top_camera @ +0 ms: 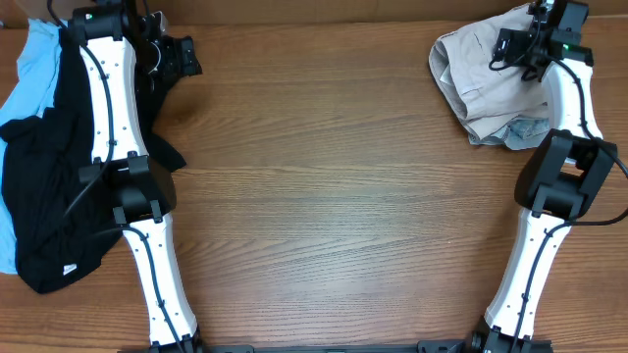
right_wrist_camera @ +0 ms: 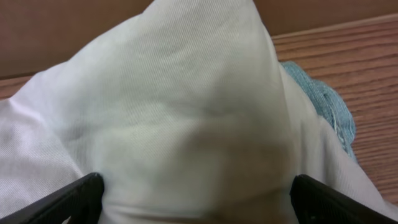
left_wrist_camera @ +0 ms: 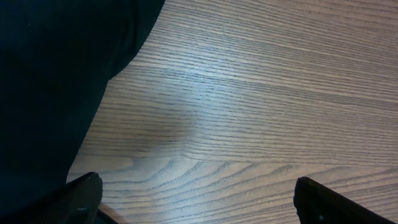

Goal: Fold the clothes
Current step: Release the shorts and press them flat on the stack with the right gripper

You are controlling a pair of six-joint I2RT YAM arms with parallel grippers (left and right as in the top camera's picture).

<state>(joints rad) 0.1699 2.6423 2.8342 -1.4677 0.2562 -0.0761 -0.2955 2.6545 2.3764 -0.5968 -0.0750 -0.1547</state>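
Observation:
The clothes lie in two heaps. At the table's left edge a black garment lies over a sky-blue piece. Pale beige shorts sit crumpled at the far right on a faded denim piece. My left gripper hangs open over bare wood beside the black garment, nothing between its fingertips. My right gripper is open right over the beige shorts. A mound of that cloth rises between its wide-set fingertips, and denim shows at the right.
The wooden table stretches between the two heaps. Both white arms reach from the near edge up along the left and right sides. A brown wall runs behind the far edge.

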